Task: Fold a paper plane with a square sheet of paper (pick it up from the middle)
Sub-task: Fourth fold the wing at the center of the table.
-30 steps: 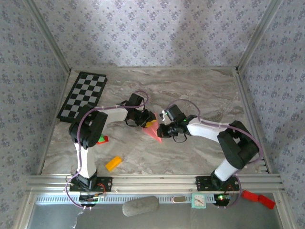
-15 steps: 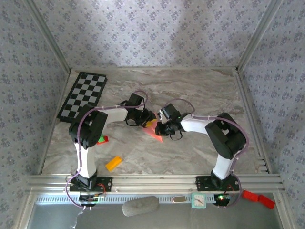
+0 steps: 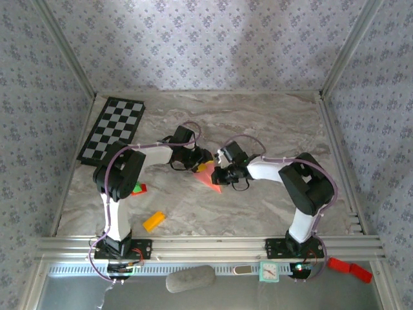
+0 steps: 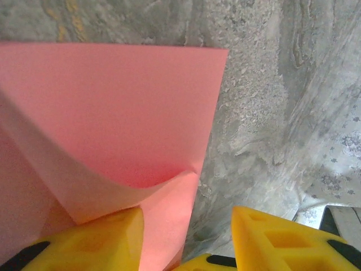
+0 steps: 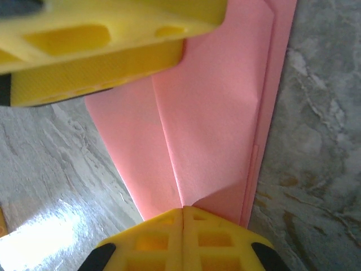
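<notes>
Salmon-pink paper plane [image 3: 210,179]; yellow fingers [image 4: 96,237]; grey marbled table [image 3: 258,123]; black-and-white checkerboard [image 3: 113,129].

Paper plane [image 5: 214,113] is showing as thin matt pink paper, creased. Table [image 5: 318,141] beside it is reading smooth, marble-look, glaring glossy. Right end effector [image 5: 183,213] by it is looking like matt yellow moulded plastic.

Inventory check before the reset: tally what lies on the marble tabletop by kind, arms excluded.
Pink folded paper: 1
Small blocks: 2 (orange block, red-and-green block)
Checkerboard mat: 1
Total: 4
</notes>
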### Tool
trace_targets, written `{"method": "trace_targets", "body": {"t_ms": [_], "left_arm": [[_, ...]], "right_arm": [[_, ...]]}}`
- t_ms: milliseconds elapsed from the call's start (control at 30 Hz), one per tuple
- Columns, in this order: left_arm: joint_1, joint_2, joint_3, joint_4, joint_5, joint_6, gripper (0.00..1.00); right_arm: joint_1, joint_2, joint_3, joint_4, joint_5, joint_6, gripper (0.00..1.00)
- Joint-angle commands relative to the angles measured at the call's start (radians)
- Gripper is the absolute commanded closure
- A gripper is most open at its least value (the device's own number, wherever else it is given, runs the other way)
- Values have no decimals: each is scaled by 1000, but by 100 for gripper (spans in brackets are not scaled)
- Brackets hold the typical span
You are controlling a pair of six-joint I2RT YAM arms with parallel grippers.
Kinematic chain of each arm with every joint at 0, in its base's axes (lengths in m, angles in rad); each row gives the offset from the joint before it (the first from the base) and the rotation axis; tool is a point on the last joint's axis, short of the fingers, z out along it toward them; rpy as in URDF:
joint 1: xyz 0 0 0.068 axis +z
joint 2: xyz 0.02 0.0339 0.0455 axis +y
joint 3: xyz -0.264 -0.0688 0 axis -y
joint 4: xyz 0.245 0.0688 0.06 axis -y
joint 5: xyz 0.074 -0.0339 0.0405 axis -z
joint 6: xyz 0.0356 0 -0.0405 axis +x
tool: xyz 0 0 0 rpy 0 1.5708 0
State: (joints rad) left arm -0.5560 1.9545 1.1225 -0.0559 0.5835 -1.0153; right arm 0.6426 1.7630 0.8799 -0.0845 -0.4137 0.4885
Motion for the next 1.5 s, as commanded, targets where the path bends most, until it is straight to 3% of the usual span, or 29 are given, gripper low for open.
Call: {"method": "trace_targets", "body": {"t_ms": [0,700,1000,1233,1467], "left_arm": [[19,-5,23,21,2,59,54],[142,71,181,-189,-116,242,55],[133,-143,87,-152,-118,213,55],[43,-157,-38,-40,-74,127,71],[1,-57,-26,-37,-84,113,86]], "right_arm": [[-6,7,-53,-125,13,-31,99],[-17,4,-77,-145,25,-40,99],[-29,9,-29,-144,-42,-104,99],[-37,22,-2,-144,-79,-110,99],[-43,-2,5,-122,-117,-84,99]]}}
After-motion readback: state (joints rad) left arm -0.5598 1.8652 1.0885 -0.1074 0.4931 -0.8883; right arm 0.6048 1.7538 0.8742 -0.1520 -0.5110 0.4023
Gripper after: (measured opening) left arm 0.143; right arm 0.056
